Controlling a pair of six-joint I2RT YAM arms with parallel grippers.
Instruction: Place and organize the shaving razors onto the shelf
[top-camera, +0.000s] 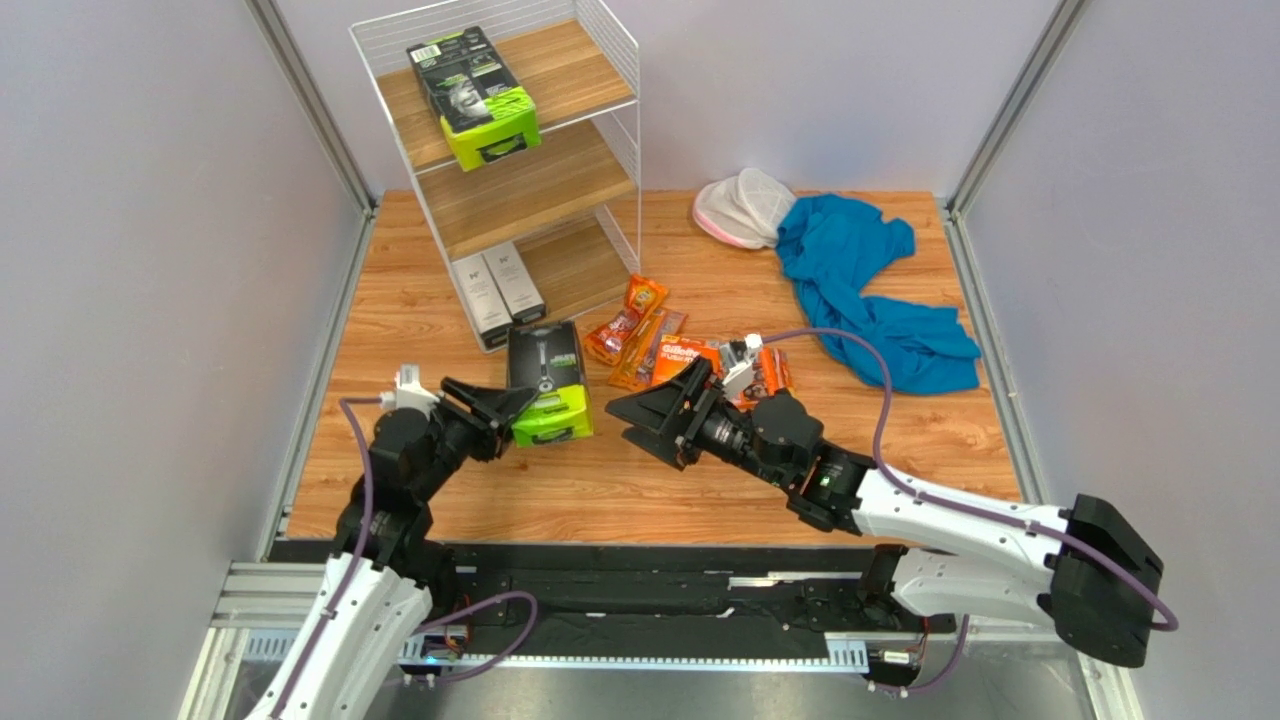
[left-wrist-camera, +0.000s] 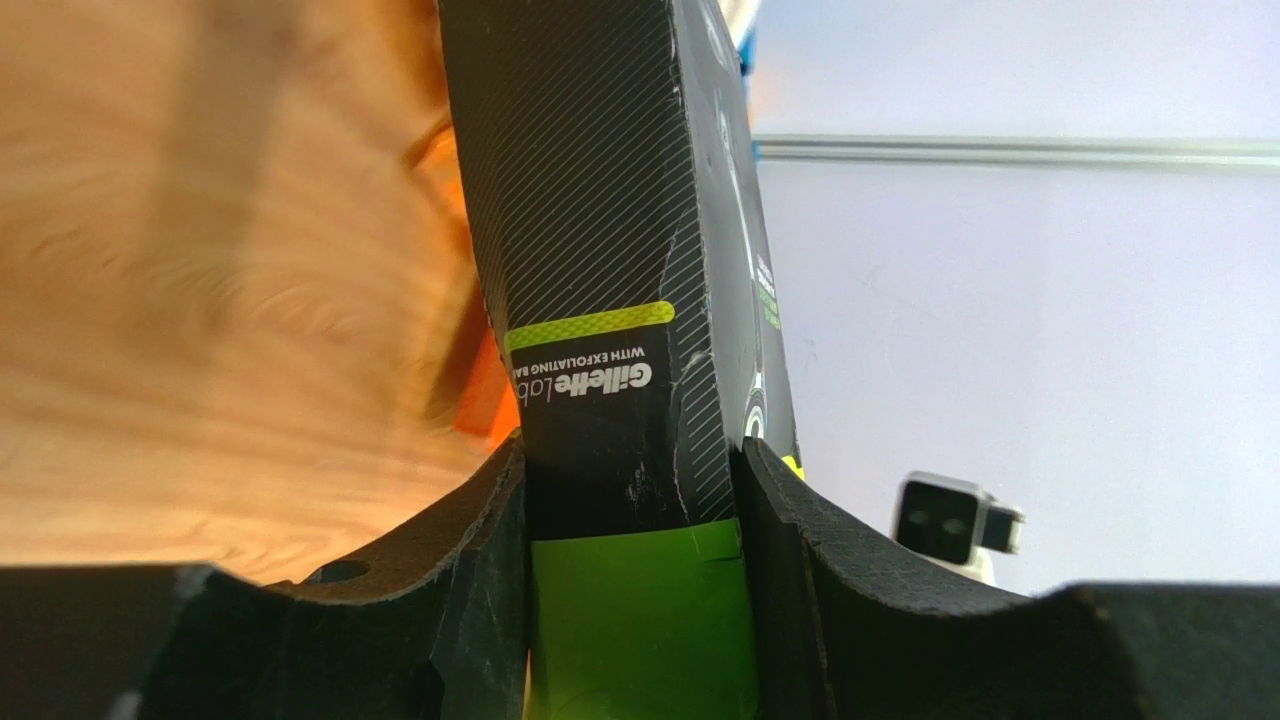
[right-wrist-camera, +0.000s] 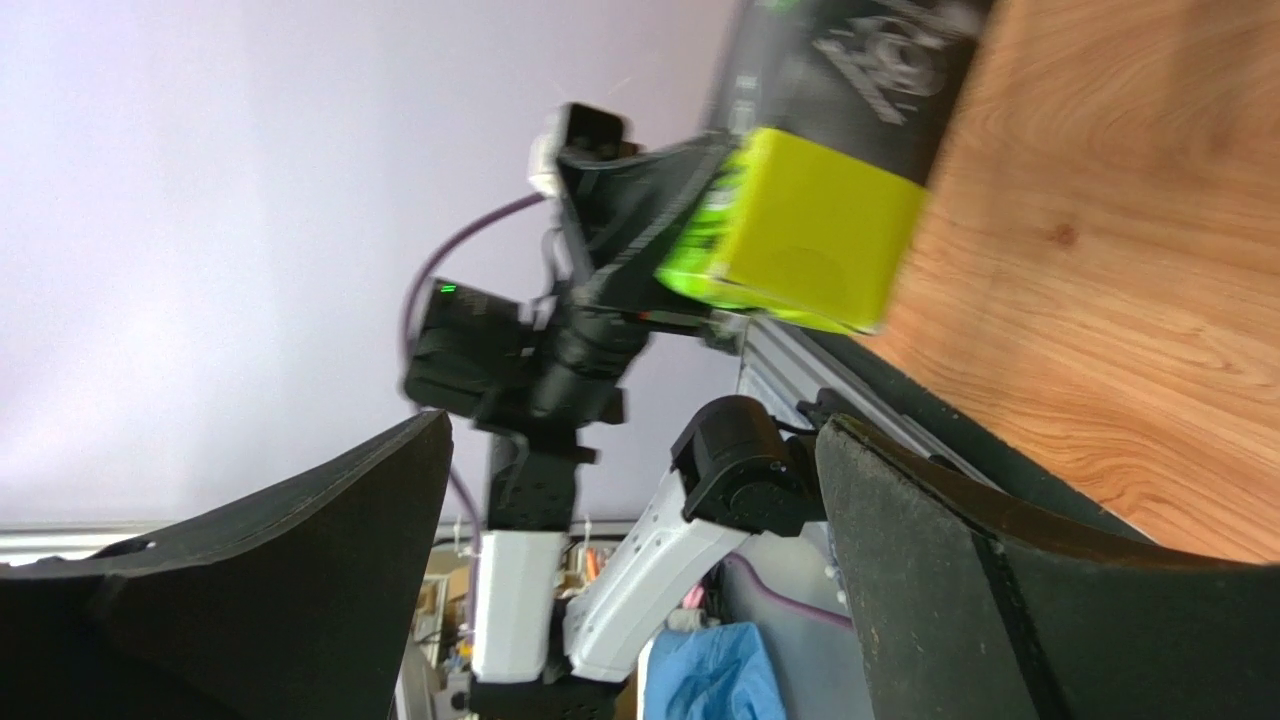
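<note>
A black shaving-razor pack with a lime-green end (top-camera: 547, 383) is well above the floor in front of the shelf (top-camera: 451, 150). My left gripper (top-camera: 522, 411) is shut on its near left edge. The left wrist view shows the pack (left-wrist-camera: 601, 225) pinched between both fingers of that gripper (left-wrist-camera: 631, 480). A matching black and lime pack (top-camera: 473, 98) lies on the shelf's top tier. Orange razor packs (top-camera: 631, 323) (top-camera: 684, 357) (top-camera: 763, 369) lie on the wood floor right of the shelf. My right gripper (top-camera: 624, 423) hangs open and empty just right of the held pack, which shows ahead of its open jaws (right-wrist-camera: 631, 450) as a lime end (right-wrist-camera: 804, 210).
Two slim grey-white boxes (top-camera: 499, 296) stand on the shelf's bottom tier. A blue cloth (top-camera: 872, 285) and a white mesh pouch (top-camera: 744, 207) lie at the back right. Grey walls with metal rails bound the wood floor on both sides.
</note>
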